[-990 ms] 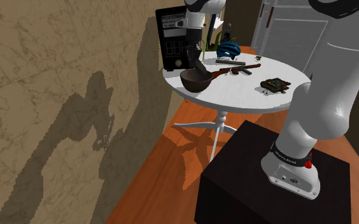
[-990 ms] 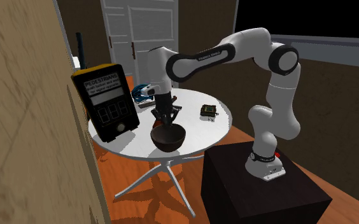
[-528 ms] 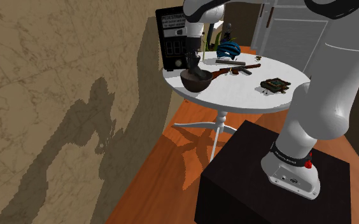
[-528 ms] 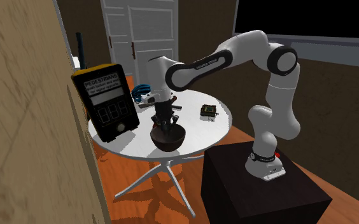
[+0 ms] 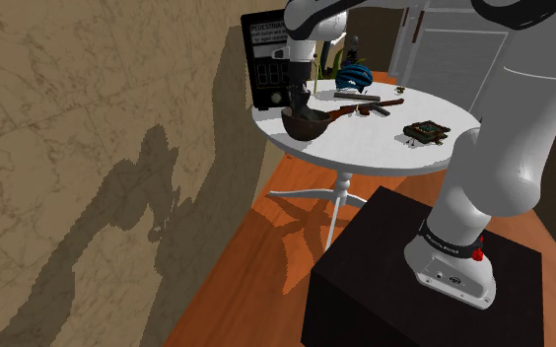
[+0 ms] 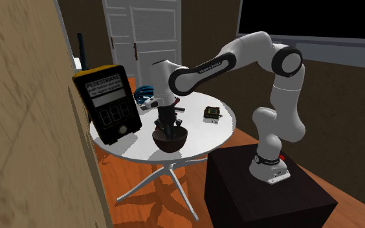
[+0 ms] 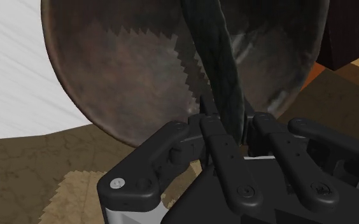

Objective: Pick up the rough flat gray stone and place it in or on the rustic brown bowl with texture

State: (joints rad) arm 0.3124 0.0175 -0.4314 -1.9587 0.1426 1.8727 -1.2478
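The dark brown bowl (image 5: 304, 122) stands near the edge of the round white table (image 5: 375, 150), at the shoulder view's left. My gripper (image 5: 296, 103) points straight down into it. From the second exterior view the gripper (image 6: 167, 129) reaches inside the bowl (image 6: 169, 140). In the wrist view the gripper (image 7: 232, 118) is shut on the flat grey stone (image 7: 216, 51), which is held edge-on between the fingers (image 7: 211, 130). The stone hangs over the inside of the bowl (image 7: 127, 70), close to its bottom.
A black box with a display (image 5: 264, 59) stands just behind the bowl. A blue helmet (image 5: 353, 77), a long brown rifle-like object (image 5: 367, 104) and a small brown item (image 5: 426, 130) also lie on the table. The dark stand (image 5: 414, 296) is at the lower right.
The gripper has come down with the stone, from just above the bowl's rim into the bowl.
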